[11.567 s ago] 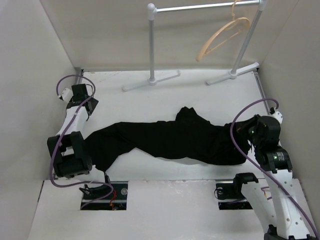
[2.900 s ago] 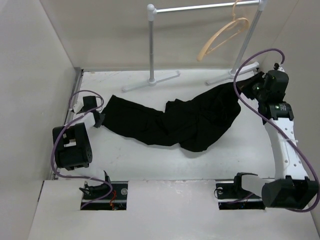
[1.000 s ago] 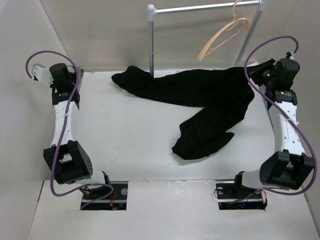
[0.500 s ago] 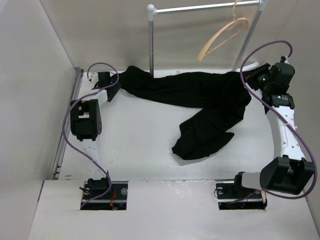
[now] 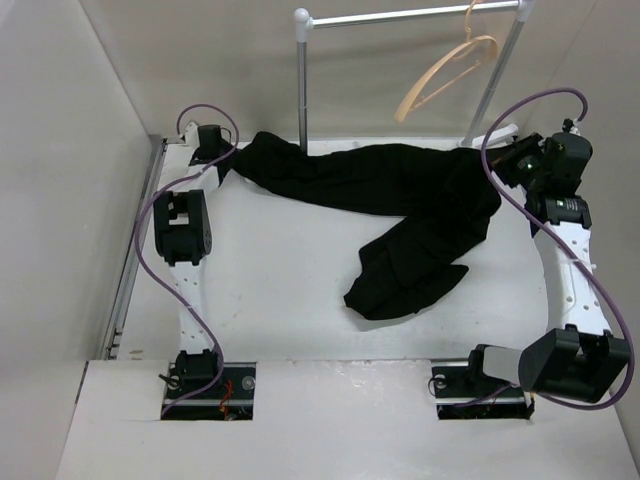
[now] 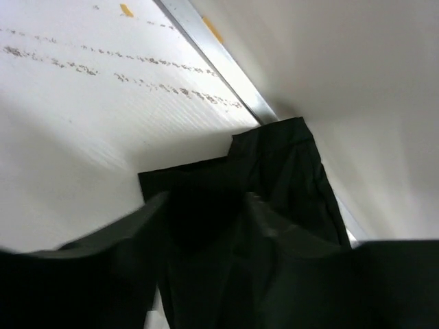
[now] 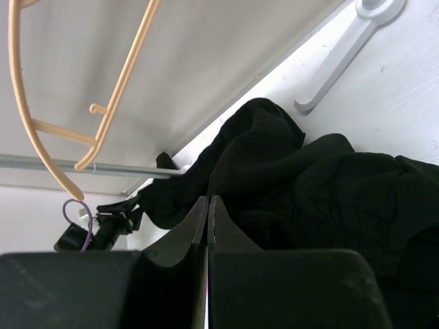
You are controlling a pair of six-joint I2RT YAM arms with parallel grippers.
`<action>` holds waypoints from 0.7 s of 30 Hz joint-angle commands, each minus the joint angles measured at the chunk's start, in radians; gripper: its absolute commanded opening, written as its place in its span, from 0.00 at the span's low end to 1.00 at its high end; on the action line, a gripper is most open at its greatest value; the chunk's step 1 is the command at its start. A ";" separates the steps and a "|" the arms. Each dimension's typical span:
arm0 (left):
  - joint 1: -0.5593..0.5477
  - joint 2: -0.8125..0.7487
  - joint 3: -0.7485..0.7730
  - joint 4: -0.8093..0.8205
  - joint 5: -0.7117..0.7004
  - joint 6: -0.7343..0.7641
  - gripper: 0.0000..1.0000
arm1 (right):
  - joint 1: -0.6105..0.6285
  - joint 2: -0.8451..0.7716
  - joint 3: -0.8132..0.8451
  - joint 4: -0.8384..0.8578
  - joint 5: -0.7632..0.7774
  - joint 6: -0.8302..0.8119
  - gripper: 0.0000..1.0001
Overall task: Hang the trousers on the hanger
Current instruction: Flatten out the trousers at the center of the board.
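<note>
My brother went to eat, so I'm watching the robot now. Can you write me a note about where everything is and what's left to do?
Left gripper: open, at the left end of the trousers. No grip shows.
Right gripper: shut, seemingly pinching the trousers' right end, by the white rail stand's right leg.
Trousers: black, stretched along the far side of the table, one part folded back toward the middle.
Hanger: tan, hooked on the rail, nothing on it.
Done: trousers lie under the rail.
Left: grip the left end, lift, drape them over the hanger.
</note>
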 commanded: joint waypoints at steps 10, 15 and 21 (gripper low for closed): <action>0.093 -0.321 -0.137 -0.014 -0.067 -0.038 0.06 | -0.038 -0.089 0.018 0.016 0.000 -0.004 0.02; 0.175 -0.662 -0.408 0.000 -0.118 -0.038 0.05 | -0.045 -0.264 -0.069 -0.021 0.003 -0.001 0.02; 0.248 -0.935 -0.683 -0.009 -0.176 -0.035 0.07 | -0.015 -0.405 -0.123 -0.050 0.006 -0.003 0.03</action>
